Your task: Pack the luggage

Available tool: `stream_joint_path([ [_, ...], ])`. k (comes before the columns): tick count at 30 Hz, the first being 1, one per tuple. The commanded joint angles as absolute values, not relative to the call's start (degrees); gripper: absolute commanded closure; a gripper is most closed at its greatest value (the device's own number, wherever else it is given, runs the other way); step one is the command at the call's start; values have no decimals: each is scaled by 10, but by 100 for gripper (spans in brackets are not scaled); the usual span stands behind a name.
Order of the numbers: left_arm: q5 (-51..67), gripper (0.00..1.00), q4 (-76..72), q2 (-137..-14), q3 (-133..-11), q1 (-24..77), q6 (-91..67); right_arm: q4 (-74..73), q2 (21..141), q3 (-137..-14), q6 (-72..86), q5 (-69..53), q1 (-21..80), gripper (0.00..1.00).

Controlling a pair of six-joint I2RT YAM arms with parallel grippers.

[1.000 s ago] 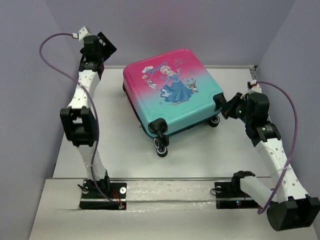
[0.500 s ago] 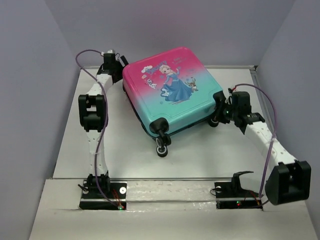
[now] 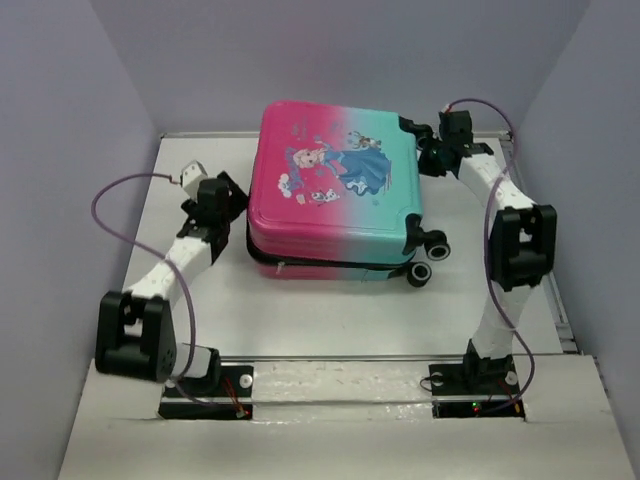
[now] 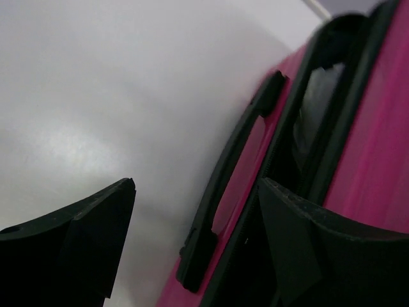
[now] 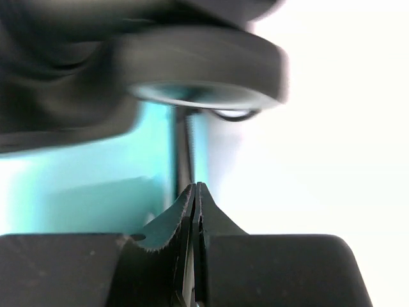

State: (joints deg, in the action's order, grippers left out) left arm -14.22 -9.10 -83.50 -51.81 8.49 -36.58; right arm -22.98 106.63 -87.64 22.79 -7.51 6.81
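The luggage lies flat and closed at the middle back of the table, pink end left, teal end right, wheels at the right. My left gripper is open at its pink left side. In the left wrist view the gripper has the black side handle between its fingers without touching it, and the right finger lies over the zipper seam. My right gripper is at the far right corner. In the right wrist view it is shut, its tips at the zipper seam of the teal shell, below a black wheel.
Two black wheels stick out at the luggage's near right corner. Purple walls close in the table at left, back and right. Bare white table lies between the luggage and the arm bases.
The luggage has turned so its wheels face right. My left arm came down to its left side. My right arm reached to its far right corner.
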Motion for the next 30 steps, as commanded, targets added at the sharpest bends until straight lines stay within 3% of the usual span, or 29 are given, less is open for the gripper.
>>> stream_joint_path([
  [1, -132, 10, -92, -643, -402, 234, -390, -291, 1242, -1160, 216, -218, 198, 93],
  [5, -147, 13, -29, -497, -325, 302, -417, -358, 1411, -1516, 269, -232, 214, 79],
  [7, -149, 14, -2, -442, -304, 319, -440, -334, 1460, -1581, 322, -251, 214, 50],
  [9, -183, 17, 31, -416, -301, 329, -436, -277, 1441, -1558, 356, -265, 206, 28],
  [10, -205, 18, 47, -397, -304, 331, -429, -208, 1419, -1479, 369, -275, 197, 15],
  [13, -268, 21, 89, -366, -327, 332, -407, -155, 1319, -1391, 368, -260, 181, 2],
  [16, -272, 21, 87, -339, -359, 331, -360, -164, 1264, -1388, 350, -291, 155, 0],
  [17, -262, 21, 80, -330, -374, 332, -338, -170, 1240, -1390, 352, -304, 136, 0],
  [19, -233, 47, 69, -303, -383, 331, -314, -185, 1207, -1377, 352, -324, 122, 0],
  [20, -204, 65, 63, -295, -383, 332, -298, -197, 1154, -1329, 325, -315, 122, 1],
  [21, -204, 65, 72, -290, -383, 332, -298, -199, 1153, -1288, 306, -315, 122, 1],
  [22, -176, 92, 89, -284, -380, 332, -298, -196, 1079, -1241, 290, -289, 122, 10],
  [24, -113, 94, 99, -270, -353, 333, -303, -163, 951, -1067, 261, -266, 122, 58],
  [25, -93, 94, 101, -270, -339, 333, -308, -163, 950, -997, 258, -265, 122, 80],
  [26, -76, 94, 103, -252, -325, 335, -320, -112, 850, -923, 261, -259, 122, 92],
  [28, -49, 94, 105, -240, -312, 352, -358, -73, 749, -727, 268, -252, 122, 93],
  [30, -20, 94, 115, -246, -300, 352, -384, -33, 610, -610, 293, -245, 122, 93],
])
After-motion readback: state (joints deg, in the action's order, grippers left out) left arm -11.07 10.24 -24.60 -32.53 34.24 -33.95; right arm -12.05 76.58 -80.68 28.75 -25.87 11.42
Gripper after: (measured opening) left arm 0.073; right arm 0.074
